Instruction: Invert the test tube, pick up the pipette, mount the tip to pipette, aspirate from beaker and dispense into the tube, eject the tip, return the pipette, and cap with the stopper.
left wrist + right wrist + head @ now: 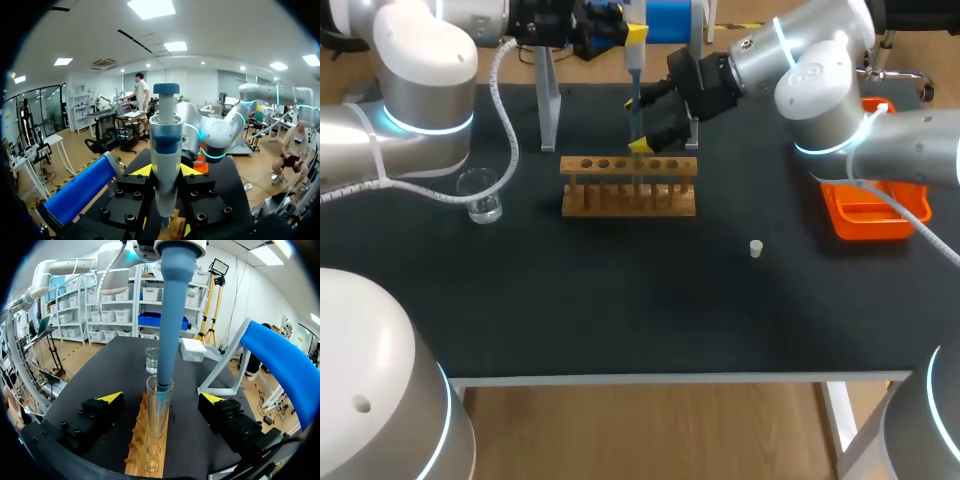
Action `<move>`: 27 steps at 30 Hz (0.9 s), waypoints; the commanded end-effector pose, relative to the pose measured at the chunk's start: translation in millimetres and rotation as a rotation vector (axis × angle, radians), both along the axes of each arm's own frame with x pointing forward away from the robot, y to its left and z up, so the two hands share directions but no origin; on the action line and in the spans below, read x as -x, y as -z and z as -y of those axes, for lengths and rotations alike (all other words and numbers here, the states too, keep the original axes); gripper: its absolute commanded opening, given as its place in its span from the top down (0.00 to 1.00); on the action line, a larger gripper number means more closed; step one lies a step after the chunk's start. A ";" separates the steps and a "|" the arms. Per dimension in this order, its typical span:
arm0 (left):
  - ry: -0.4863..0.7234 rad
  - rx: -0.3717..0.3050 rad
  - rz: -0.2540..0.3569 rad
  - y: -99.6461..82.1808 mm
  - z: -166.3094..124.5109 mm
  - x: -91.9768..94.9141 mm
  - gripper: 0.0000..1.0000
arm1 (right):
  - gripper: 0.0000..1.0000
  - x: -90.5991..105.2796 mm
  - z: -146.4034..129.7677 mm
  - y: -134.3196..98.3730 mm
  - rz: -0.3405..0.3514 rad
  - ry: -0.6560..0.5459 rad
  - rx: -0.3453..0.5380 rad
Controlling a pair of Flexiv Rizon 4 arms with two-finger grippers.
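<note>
Left gripper (165, 170) is clamped on the pipette (165, 145) and holds it upright over the wooden rack (630, 186); in the right wrist view the pipette's lower end reaches into the mouth of the test tube (159, 412), which stands in the rack. Right gripper (161, 401) stands wide, one finger on each side of the tube, neither touching it. On the black table (620, 310), the beaker (480, 196) sits well left of the rack and the white stopper (756, 249) lies off to its right, though whether the tube holds liquid cannot be made out.
</note>
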State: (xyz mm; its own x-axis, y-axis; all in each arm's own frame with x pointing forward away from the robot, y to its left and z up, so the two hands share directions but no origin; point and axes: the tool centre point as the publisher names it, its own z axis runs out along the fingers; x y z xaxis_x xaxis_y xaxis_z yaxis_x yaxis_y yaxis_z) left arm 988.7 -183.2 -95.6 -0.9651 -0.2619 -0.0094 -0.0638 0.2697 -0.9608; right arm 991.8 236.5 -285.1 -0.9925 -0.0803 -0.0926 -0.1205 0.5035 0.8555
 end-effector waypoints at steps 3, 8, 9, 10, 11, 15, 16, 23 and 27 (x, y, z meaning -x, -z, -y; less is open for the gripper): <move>-0.005 -0.005 -0.002 0.0 1.2 0.5 1.00 | 0.00 0.0 0.9 -1.4 -0.002 -0.002 0.004; -0.005 -0.005 -0.002 0.0 1.2 0.5 1.00 | 0.00 0.0 0.9 -1.4 -0.002 -0.002 0.004; -0.005 -0.005 -0.002 0.0 1.2 0.5 1.00 | 0.00 0.0 0.9 -1.4 -0.002 -0.002 0.004; -0.005 -0.005 -0.002 0.0 1.2 0.5 1.00 | 0.00 0.0 0.9 -1.4 -0.002 -0.002 0.004; -0.005 -0.005 -0.002 0.0 1.2 0.5 1.00 | 0.00 0.0 0.9 -1.4 -0.002 -0.002 0.004; -0.005 -0.005 -0.002 0.0 1.2 0.5 1.00 | 0.00 0.0 0.9 -1.4 -0.002 -0.002 0.004; -0.005 -0.005 -0.002 0.0 1.2 0.5 1.00 | 0.00 0.0 0.9 -1.4 -0.002 -0.002 0.004; -0.005 -0.005 -0.002 0.0 1.2 0.5 1.00 | 0.00 2.1 11.4 -11.3 -0.003 0.002 0.009; -0.005 -0.005 -0.002 0.0 1.2 0.5 1.00 | 0.00 2.6 22.3 -20.4 0.003 0.014 0.024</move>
State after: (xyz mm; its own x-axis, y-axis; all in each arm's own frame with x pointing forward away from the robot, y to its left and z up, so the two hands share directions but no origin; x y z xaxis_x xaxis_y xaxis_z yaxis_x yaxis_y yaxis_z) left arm 988.4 -183.7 -96.3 -0.9646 -0.2636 -0.0090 -0.0656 0.2727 -0.9599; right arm 995.1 225.6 -277.4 -0.9929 -0.0708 -0.0952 -0.1181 0.5115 0.8511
